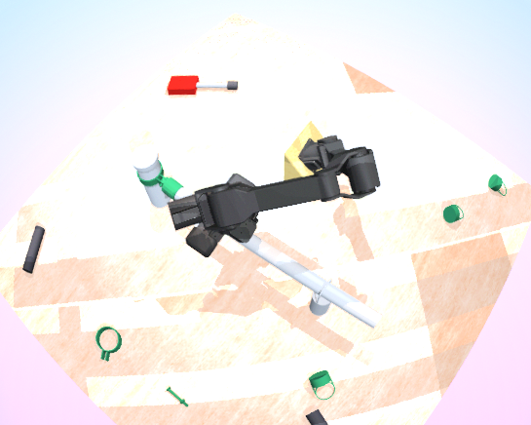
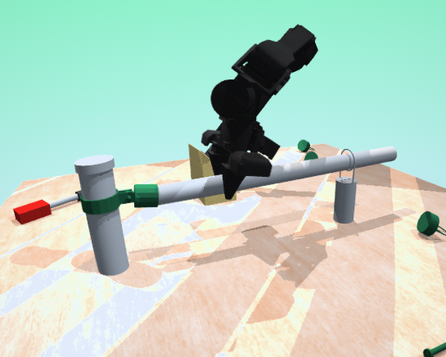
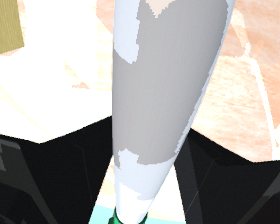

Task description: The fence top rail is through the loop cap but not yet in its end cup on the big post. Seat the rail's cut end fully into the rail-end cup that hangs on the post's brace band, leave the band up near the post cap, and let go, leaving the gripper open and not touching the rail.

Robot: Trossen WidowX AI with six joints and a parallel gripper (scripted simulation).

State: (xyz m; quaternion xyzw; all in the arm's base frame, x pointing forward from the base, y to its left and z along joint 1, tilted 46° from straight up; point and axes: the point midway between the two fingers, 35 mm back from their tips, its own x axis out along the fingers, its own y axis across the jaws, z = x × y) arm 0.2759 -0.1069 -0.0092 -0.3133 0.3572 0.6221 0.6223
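the black end effector [image 1: 184, 214] [image 2: 231, 180] [image 3: 145, 123] is clamped on the smooth, grey cylindrical rail [image 1: 294, 268] [image 2: 190, 189] [image 3: 161, 90], its end meeting the faceted green cup [image 1: 171, 187] [image 2: 146, 196].

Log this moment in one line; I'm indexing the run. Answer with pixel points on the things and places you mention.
fingers [image 1: 183, 214] [image 2: 229, 192]: shut on rail [image 1: 294, 267] [image 2: 190, 189] [image 3: 163, 90] | rail end: at green cup [image 1: 171, 187] [image 2: 146, 196] | full seating: unclear

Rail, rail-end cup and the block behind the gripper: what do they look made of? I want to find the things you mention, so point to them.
Rail [image 1: 294, 268] [image 2: 296, 169] [image 3: 161, 100]: probably smooth metal, pale grey, though painted plastic is possible.
Rail-end cup [image 1: 171, 187] [image 2: 146, 196]: plastic or painted metal, evenly green.
Block [image 1: 296, 163] [image 2: 200, 164] [image 3: 5, 27]: likely wood; yellowish, with fine streaks like grain in the wrist view.
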